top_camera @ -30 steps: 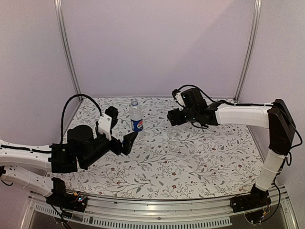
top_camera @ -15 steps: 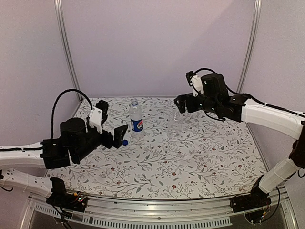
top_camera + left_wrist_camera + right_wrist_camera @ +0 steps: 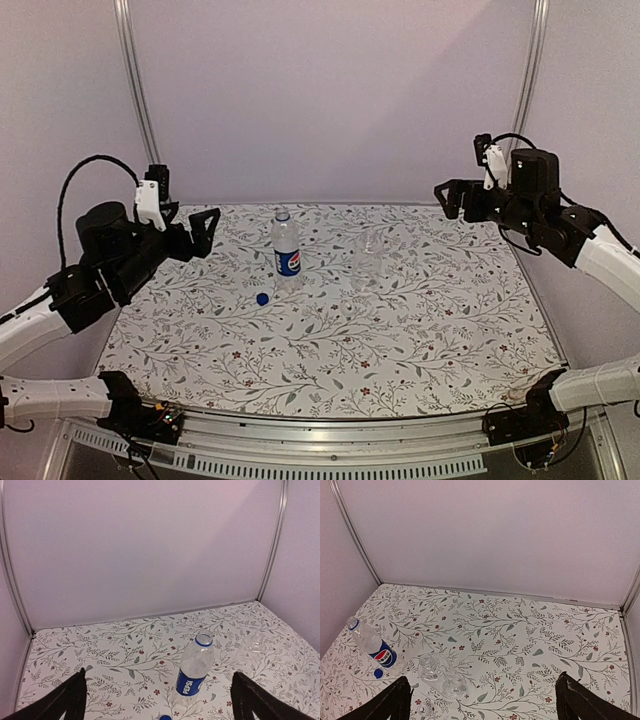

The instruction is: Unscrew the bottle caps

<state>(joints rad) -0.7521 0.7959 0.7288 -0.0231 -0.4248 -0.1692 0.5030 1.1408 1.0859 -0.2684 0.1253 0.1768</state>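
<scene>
Both end effectors stand wide open and hold nothing. The left end effector (image 3: 185, 203) hangs above the left edge of the bench (image 3: 400, 340), and the right end effector (image 3: 456, 190) hangs above its right side. The taller bottle (image 3: 286, 245), with a blue, red and white Pepsi label, stands upright at the far middle, its mouth bare above a blue neck ring. The blue cap (image 3: 262, 298) lies on the bench just near-left of it. The shorter clear bottle (image 3: 367, 262) stands to its right, with a pale cap (image 3: 422, 710) beside it. Half a second ago the left end effector was closer to the blue cap and the right one was close above the clear bottle; both have since drawn back and up. The bottles and the blue cap have not moved.
</scene>
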